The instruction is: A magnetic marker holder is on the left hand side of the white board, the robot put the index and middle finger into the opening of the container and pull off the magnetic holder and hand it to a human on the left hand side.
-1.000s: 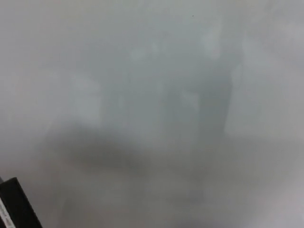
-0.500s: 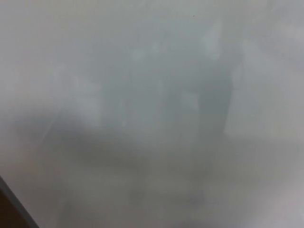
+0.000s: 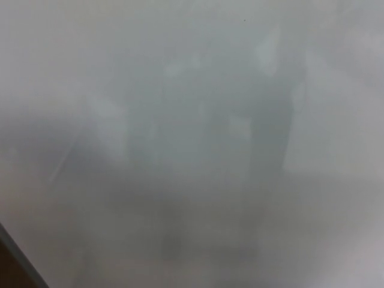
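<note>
The head view is filled by the whiteboard (image 3: 198, 120), a pale grey glossy surface with faint blurred reflections. Its grey frame edge (image 3: 21, 258) cuts across the bottom left corner, with a dark brown area beyond it. The magnetic marker holder does not show anywhere in the picture. Neither of my hands shows, and no person shows.
Soft grey shadows lie across the left and lower middle of the board. Nothing else can be made out.
A black box-like thing at the bottom left corner one second ago has left the picture, and the board's frame edge shows there instead. The dark shadow on the left has faded.
</note>
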`<state>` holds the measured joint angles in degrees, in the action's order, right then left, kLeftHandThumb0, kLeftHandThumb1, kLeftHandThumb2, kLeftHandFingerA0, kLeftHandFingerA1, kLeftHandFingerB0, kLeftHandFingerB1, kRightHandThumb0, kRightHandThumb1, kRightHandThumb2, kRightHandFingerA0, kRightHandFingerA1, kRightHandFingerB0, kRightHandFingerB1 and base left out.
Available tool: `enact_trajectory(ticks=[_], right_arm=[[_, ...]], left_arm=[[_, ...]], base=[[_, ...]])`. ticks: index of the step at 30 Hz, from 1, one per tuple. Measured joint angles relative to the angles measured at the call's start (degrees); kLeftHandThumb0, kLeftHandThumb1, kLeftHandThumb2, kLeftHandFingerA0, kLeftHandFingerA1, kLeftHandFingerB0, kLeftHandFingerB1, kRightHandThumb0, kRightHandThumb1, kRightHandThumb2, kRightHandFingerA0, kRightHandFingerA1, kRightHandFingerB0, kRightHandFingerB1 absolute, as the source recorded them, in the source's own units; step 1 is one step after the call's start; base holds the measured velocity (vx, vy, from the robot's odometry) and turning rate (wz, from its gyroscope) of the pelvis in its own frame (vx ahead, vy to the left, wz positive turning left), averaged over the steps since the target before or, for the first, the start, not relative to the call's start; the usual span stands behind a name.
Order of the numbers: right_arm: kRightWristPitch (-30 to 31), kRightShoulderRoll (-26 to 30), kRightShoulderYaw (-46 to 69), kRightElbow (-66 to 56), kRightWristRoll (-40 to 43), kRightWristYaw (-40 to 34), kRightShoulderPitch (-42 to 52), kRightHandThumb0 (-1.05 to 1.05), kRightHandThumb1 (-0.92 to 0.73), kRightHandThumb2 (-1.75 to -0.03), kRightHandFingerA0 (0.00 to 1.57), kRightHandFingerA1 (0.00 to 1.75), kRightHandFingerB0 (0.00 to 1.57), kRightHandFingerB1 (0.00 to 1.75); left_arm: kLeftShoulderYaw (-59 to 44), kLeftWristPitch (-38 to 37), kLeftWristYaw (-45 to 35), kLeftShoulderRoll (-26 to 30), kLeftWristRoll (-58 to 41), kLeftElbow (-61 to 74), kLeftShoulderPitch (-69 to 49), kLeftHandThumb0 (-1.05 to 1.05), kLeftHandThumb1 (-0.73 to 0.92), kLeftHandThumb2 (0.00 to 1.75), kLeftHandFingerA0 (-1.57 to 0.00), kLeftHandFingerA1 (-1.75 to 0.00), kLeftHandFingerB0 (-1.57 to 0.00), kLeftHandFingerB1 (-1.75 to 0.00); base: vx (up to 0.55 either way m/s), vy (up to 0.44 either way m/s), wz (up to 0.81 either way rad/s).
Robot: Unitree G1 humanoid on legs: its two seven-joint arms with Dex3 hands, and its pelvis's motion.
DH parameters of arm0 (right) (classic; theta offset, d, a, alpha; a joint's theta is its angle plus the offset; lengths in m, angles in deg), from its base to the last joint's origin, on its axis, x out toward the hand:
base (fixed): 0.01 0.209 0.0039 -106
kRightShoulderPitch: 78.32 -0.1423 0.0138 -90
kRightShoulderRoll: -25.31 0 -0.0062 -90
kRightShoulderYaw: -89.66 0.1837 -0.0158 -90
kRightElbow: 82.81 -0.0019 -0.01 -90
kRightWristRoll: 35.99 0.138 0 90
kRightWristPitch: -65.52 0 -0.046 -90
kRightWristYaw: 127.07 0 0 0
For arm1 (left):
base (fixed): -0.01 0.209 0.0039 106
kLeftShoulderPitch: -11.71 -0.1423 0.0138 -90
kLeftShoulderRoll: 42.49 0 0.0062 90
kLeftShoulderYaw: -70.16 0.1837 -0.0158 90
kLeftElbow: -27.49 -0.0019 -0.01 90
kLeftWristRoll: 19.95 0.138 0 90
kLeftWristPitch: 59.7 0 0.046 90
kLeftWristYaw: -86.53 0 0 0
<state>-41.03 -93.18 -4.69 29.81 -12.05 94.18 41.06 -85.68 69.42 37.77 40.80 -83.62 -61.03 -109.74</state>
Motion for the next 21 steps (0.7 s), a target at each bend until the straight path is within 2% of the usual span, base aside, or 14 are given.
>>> enact_trajectory(ticks=[3,4,5,9,10,13,17,18,19,20,21], right_arm=[[0.0,0.0,0.0,0.07,-0.01,0.0,-0.06,-0.59,-0.73,-0.64,0.93,0.52,0.73,0.48],[0.0,0.0,-0.01,0.08,-0.01,0.0,-0.06,-0.58,-0.72,-0.63,0.93,0.52,0.73,0.48],[0.0,0.0,-0.01,0.08,-0.02,0.0,-0.07,-0.58,-0.72,-0.63,0.93,0.52,0.73,0.48],[0.0,0.0,-0.06,0.22,-0.11,0.0,-0.1,-0.58,-0.72,-0.63,0.92,0.53,0.73,0.48],[0.0,0.0,-0.07,0.26,-0.12,0.0,-0.1,-0.59,-0.71,-0.62,0.94,0.53,0.74,0.49],[0.0,0.01,-0.15,0.37,-0.2,0.0,-0.12,-0.59,-0.71,-0.63,0.93,0.53,0.73,0.48],[0.0,0.03,-0.38,0.43,-0.35,0.0,-0.14,-0.59,-0.72,-0.63,0.93,0.53,0.74,0.48],[0.0,0.04,-0.44,0.44,-0.41,-0.01,-0.14,-0.59,-0.72,-0.63,0.92,0.52,0.73,0.47],[0.0,0.04,-0.49,0.44,-0.46,-0.01,-0.14,-0.58,-0.71,-0.63,0.92,0.52,0.74,0.48],[0.0,0.05,-0.58,0.46,-0.51,-0.01,-0.14,-0.58,-0.71,-0.63,0.92,0.52,0.74,0.48],[0.0,0.05,-0.61,0.46,-0.52,-0.01,-0.15,-0.58,-0.71,-0.63,0.93,0.51,0.74,0.47]], left_arm=[[-1.36,0.32,-0.01,0.0,-2.49,0.08,0.0,-0.42,0.63,0.98,-0.91,-1.17,-0.71,-0.94],[-1.81,0.41,-0.01,0.0,-3.34,0.12,0.0,-0.36,0.62,1.01,-0.85,-1.08,-0.68,-0.87],[-2.11,0.52,-0.01,0.0,-3.96,0.12,0.01,-0.38,0.77,0.63,-0.77,-1.21,-0.64,-0.88],[-3.53,1.13,-0.06,0.05,-7.42,0.14,0.08,-0.38,0.81,0.64,-0.77,-1.19,-0.6,-0.92],[-3.74,1.24,-0.07,0.06,-7.92,0.14,0.11,-0.37,0.79,0.63,-0.8,-1.13,-0.64,-0.86],[-4.51,1.79,-0.13,0.26,-10.54,0.14,0.25,-0.37,0.79,0.64,-0.78,-1.11,-0.62,-0.85],[-4.83,2.51,-0.21,0.7,-13.12,0.14,0.54,-0.39,0.83,0.65,-0.78,-1.23,-0.58,-0.94],[-4.92,2.7,-0.23,0.89,-13.96,0.14,0.78,-0.47,0.51,0.84,-0.5,-0.7,-0.32,-0.51],[-4.97,2.86,-0.28,1.07,-14.5,0.14,0.96,-0.65,0.4,0.7,-0.05,-0.34,0.0,0.0],[-5.01,2.99,-0.41,1.35,-15.2,0.19,1.16,-0.65,0.4,0.7,-0.05,-0.34,0.0,0.0],[-5.04,3.01,-0.47,1.46,-15.44,0.22,1.25,-0.67,0.4,0.7,0.0,-0.18,0.0,0.0]], base=[[0.0,0.0,0.0],[0.0,0.0,0.0],[0.0,0.0,0.0],[0.0,0.0,0.0],[0.0,0.0,0.0],[0.0,0.0,0.0],[0.0,0.0,0.0],[0.0,0.0,0.0],[0.0,0.0,0.0],[0.0,0.0,0.0],[0.0,0.0,0.0]])
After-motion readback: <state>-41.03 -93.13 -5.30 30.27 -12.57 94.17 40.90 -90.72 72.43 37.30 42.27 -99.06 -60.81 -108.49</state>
